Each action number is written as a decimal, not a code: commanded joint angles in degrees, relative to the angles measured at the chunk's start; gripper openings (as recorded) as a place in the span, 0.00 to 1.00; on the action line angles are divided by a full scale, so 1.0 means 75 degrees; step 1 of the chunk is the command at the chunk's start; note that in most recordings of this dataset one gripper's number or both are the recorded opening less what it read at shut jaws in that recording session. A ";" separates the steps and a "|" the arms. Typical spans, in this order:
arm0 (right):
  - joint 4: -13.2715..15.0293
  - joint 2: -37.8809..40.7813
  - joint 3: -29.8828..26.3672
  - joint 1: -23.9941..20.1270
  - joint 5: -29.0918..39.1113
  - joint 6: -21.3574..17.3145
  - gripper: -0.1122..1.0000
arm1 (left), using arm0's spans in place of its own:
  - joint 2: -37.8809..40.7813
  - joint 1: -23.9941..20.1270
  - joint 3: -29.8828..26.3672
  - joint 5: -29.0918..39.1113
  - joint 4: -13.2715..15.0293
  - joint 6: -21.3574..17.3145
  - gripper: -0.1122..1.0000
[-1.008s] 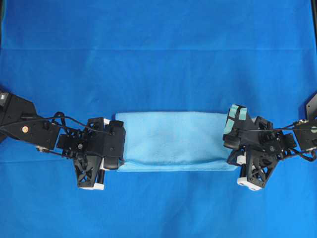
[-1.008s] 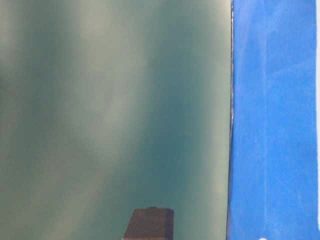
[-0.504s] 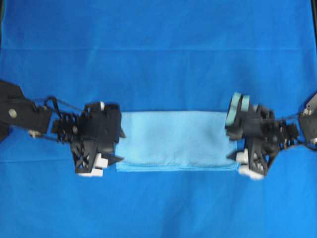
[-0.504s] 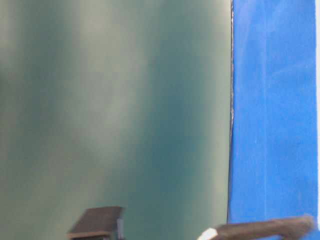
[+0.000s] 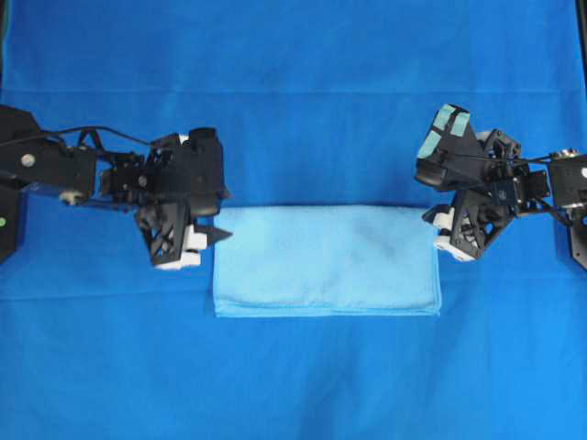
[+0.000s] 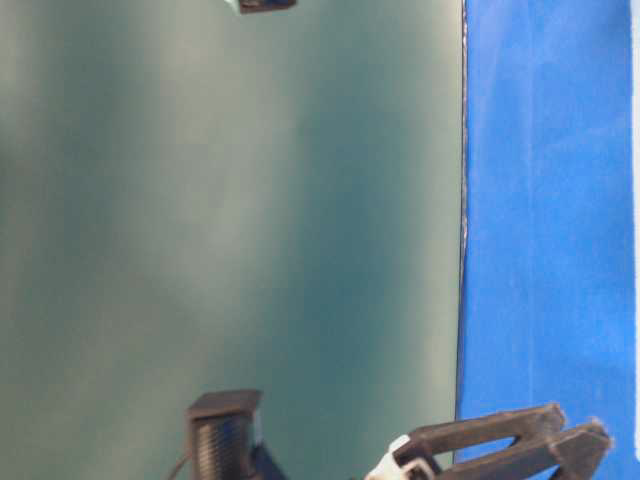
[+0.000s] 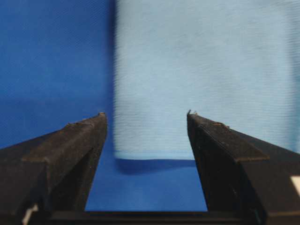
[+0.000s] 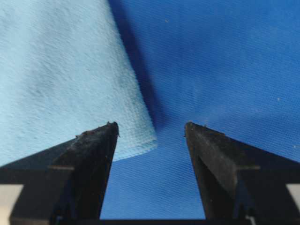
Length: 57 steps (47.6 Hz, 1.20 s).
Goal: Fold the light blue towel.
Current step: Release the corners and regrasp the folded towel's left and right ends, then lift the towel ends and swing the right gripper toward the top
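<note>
The light blue towel [image 5: 326, 261] lies flat on the table as a long folded rectangle, with nothing touching it. My left gripper [image 5: 224, 216] hovers open just off its upper left corner. In the left wrist view the towel [image 7: 201, 70] has one corner showing ahead between the spread fingers of the left gripper [image 7: 145, 114], which are empty. My right gripper [image 5: 427, 198] is open by the upper right corner. Between the fingers of the right gripper [image 8: 150, 124] in the right wrist view I see only a corner of the towel [image 8: 61, 70] and table covering below.
A darker royal-blue covering [image 5: 293, 92] spreads over the whole table. The table-level view shows a green wall [image 6: 230, 220], the covering's edge [image 6: 550, 220] and dark arm parts [image 6: 500, 450] at the bottom.
Both grippers were shut at the towel's near corners a second ago. They have opened, let go and drawn back toward the far side. The towel stays folded flat.
</note>
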<state>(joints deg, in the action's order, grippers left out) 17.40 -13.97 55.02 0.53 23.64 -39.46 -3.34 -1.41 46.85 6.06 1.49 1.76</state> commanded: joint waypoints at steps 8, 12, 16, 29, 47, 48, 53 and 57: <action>0.0012 0.0504 -0.0070 0.0059 -0.0527 0.0000 0.66 | 0.0621 -0.0035 -0.0070 -0.0316 0.0012 -0.0012 0.69; -0.0012 0.0750 -0.0059 0.0059 -0.0691 -0.0012 0.66 | 0.0750 -0.0035 -0.0059 -0.0328 0.0000 -0.0012 0.69; -0.0012 0.0914 -0.0059 0.0059 -0.0738 -0.0047 0.65 | 0.0809 -0.0047 -0.0059 -0.0340 0.0012 -0.0012 0.69; -0.0012 0.1020 -0.0059 0.0059 -0.0727 -0.0176 0.60 | 0.0762 -0.0035 0.0059 -0.0328 0.0000 0.0059 0.47; -0.0023 0.0973 -0.0059 -0.0176 -0.0738 -0.0164 0.12 | 0.0762 0.0047 0.0012 -0.0258 0.0012 0.0117 0.14; -0.0023 0.0973 -0.0059 -0.0176 -0.0727 -0.0164 0.12 | 0.0750 0.0047 0.0023 -0.0258 0.0012 0.0105 0.14; -0.0023 0.0832 -0.0082 -0.0176 -0.0656 -0.0176 0.12 | 0.0703 0.0047 -0.0035 -0.0188 0.0012 0.0105 0.14; -0.0023 0.0527 -0.0141 -0.0188 -0.0445 -0.0176 0.12 | 0.0563 0.0047 -0.0141 0.0059 0.0000 0.0105 0.14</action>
<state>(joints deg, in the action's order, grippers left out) 17.31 -7.29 55.02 -0.62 19.34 -40.69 2.99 -1.23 47.29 5.27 1.58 2.55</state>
